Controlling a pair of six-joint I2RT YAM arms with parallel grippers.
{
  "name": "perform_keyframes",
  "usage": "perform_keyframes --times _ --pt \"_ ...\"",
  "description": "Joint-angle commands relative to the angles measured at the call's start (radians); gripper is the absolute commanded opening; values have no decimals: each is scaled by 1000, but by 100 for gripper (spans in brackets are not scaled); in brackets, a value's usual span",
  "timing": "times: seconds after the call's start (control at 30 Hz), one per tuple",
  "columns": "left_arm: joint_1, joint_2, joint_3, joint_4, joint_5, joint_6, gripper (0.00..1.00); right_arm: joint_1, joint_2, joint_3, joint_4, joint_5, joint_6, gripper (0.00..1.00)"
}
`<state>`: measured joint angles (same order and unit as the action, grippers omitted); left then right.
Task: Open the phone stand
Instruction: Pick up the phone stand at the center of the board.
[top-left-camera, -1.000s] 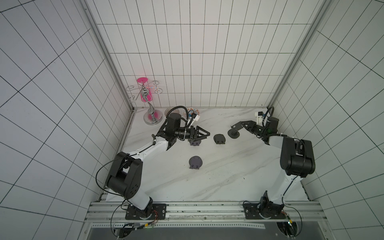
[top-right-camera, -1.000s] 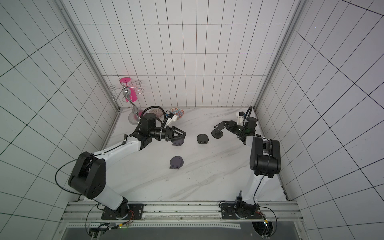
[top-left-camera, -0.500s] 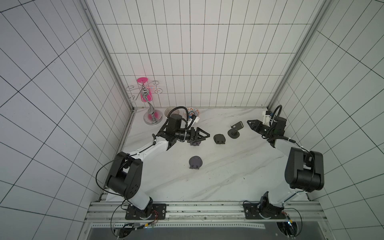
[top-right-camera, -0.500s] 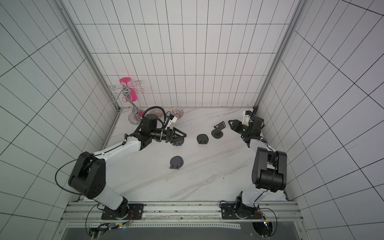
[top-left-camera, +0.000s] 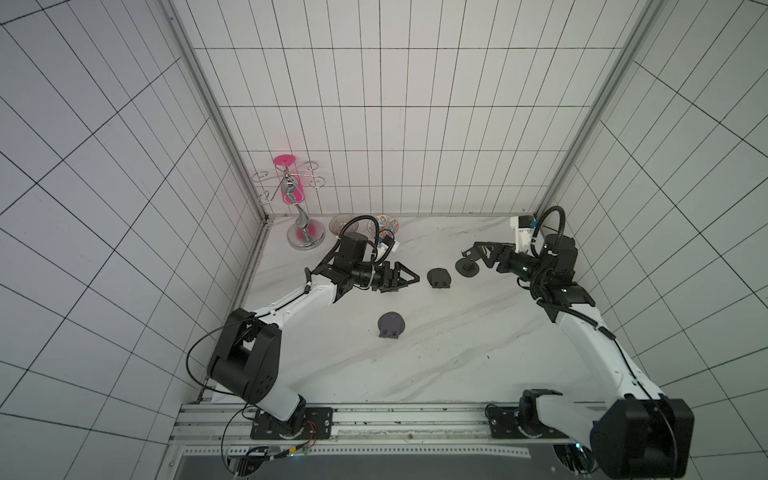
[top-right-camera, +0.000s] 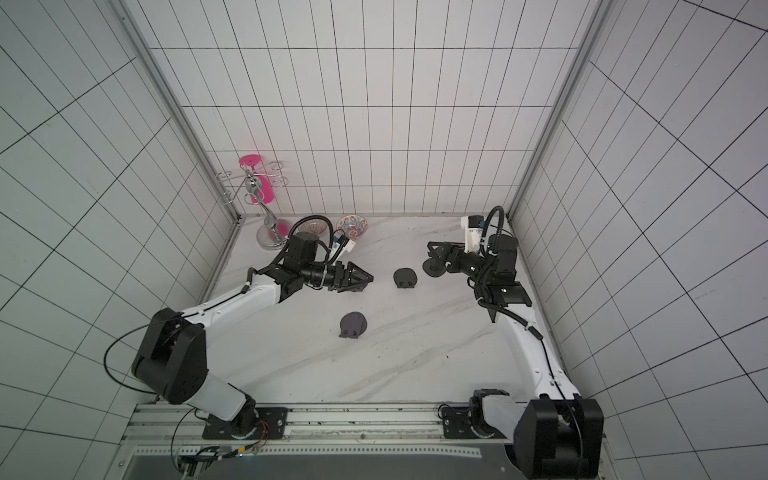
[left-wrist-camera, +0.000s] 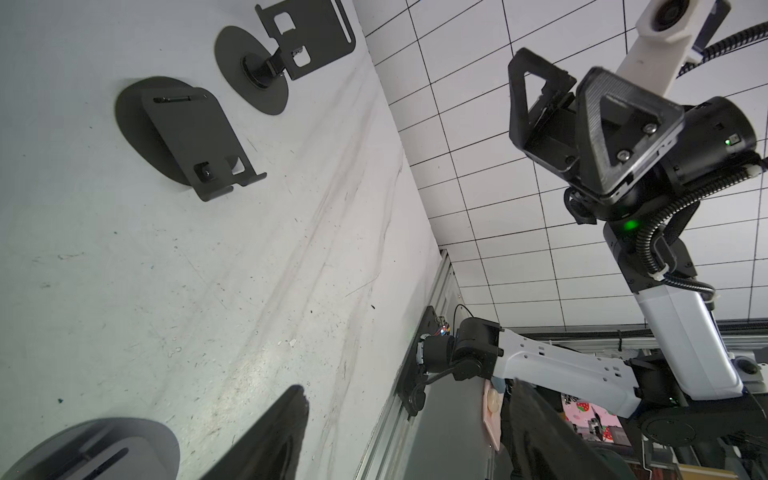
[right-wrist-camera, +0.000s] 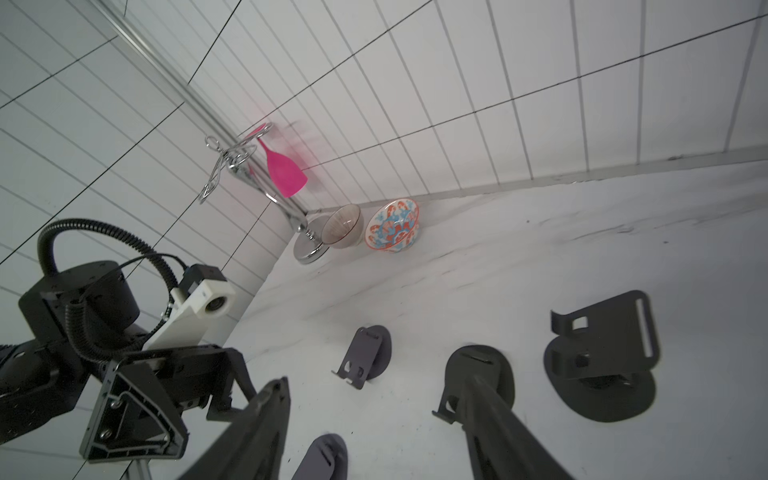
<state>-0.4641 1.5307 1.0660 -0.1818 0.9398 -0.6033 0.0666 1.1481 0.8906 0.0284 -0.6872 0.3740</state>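
Note:
Several dark phone stands lie on the marble table (top-left-camera: 457, 353). One stand (top-left-camera: 467, 268) (left-wrist-camera: 266, 75) (right-wrist-camera: 598, 374) has its plate raised off its round base. A folded stand (top-left-camera: 439, 277) (left-wrist-camera: 183, 133) lies just left of it, and another (top-left-camera: 391, 326) lies nearer the front. A further one (left-wrist-camera: 91, 449) lies under my left gripper (top-left-camera: 415, 277) (left-wrist-camera: 409, 386), which hovers open and empty. My right gripper (top-left-camera: 466, 251) (right-wrist-camera: 386, 399) is open and empty, high in the air, clear of the raised stand.
A chrome glass rack (top-left-camera: 306, 239) holding a pink glass (top-left-camera: 291, 191) stands in the back left corner. Next to it are a clear bowl (top-left-camera: 341, 224) and a patterned bowl (top-left-camera: 386, 224). Tiled walls close three sides; a metal rail (top-left-camera: 374, 419) runs along the front.
My right gripper's jaws have spread wider and that arm has swung outward, leaving the raised stand free. My left arm has hardly moved.

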Motion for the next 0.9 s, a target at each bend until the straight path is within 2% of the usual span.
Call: perform_keyframes --times 0.0,0.03,0.07,0.2,0.4,0.53,0.7,0.87 --pt "-3 -88 -32 -74 -77 72 79 92 41 5 -98 -16 -18 68" --pt "-4 -99 -36 -92 -87 85 80 124 58 -8 -84 -18 -18 68" --pt "-3 -112 -37 -117 -105 103 86 157 83 -18 -78 -3 -20 68" --pt "-5 -161 -73 -143 -156 136 87 242 183 -33 -79 63 -35 67" --pt "-7 -185 -129 -130 -159 135 87 247 323 26 -67 186 -62 69" --pt "-7 -174 -126 -128 -156 141 87 248 461 112 -72 219 -85 70" --pt "-5 -158 -115 -113 -155 136 87 248 595 215 -109 333 -107 71" --pt "2 -131 -104 -104 -139 140 87 245 668 262 -100 360 -96 71"
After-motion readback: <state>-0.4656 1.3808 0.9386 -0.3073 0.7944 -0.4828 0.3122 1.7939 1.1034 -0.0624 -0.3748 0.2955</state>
